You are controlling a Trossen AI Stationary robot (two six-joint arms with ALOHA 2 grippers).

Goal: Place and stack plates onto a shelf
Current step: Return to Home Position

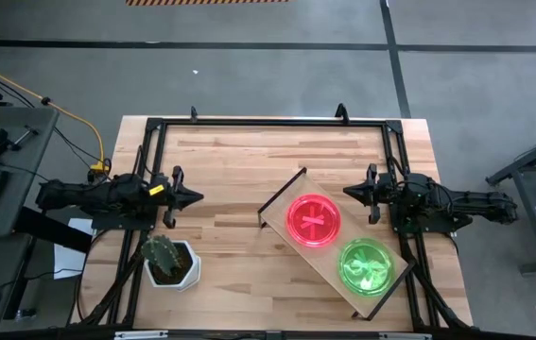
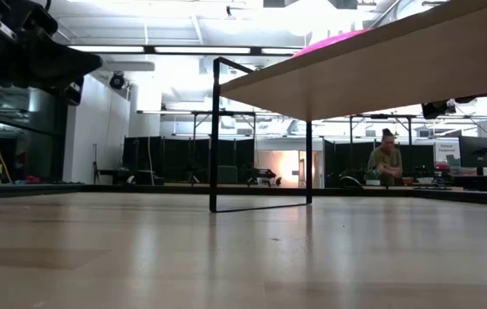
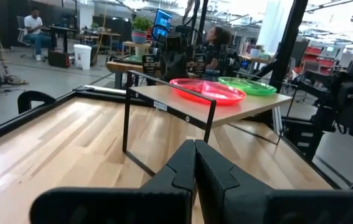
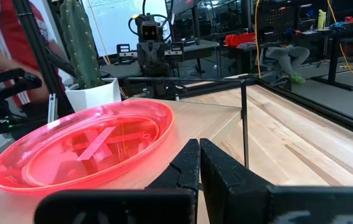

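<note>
- Left gripper (image 1: 195, 197) is raised at the middle of the tabletop's (image 1: 239, 161) left edge, pointing inward. Its fingers are pressed together with nothing between them, as the left wrist view shows.
- Right gripper (image 1: 347, 192) sits opposite, by the right edge, just beside the shelf (image 1: 285, 200). Its fingers are likewise together and empty.
- The shelf stands aslant, running from the table's middle towards the corner on the right arm's side, along the same long edge as the cactus pot (image 1: 170, 260).
- Pink plates (image 1: 315, 220) rest on the shelf board at the end nearer the table's middle.
- Green plates (image 1: 369, 266) rest just beside them, at the end nearest that corner.
- Each colour reads as one round pile from above; I cannot tell how many plates are in each.
- No plate lies on the tabletop itself, and neither claw carries one.
- Judgement: placing and stacking look done. Nothing seems left to do; both arms are at rest.
</note>
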